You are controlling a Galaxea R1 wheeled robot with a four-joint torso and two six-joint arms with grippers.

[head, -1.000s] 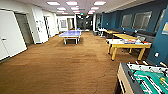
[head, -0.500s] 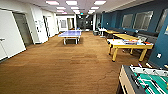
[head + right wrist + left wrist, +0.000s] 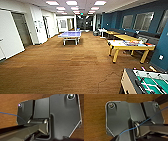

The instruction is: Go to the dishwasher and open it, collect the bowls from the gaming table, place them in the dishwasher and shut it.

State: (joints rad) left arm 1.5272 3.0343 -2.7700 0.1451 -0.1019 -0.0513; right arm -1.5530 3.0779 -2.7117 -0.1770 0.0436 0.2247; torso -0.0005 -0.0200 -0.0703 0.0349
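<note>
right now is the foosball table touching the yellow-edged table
Apart. The head view shows bare wood floor between the foosball table and the yellow-edged table.

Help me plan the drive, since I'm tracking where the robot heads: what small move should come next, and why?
Probably a slight turn to the right and a roll forward over the wood floor. The white-topped table with the yellow edge stands ahead on the right with small things on top, too blurred to name, and open floor lies between. The foosball table sits close at the right, so it should keep left of that.

The camera shifts slightly: the yellow-edged bench (image 3: 130, 45) sits farther from centre, and less of the foosball table (image 3: 147, 82) shows.
</note>
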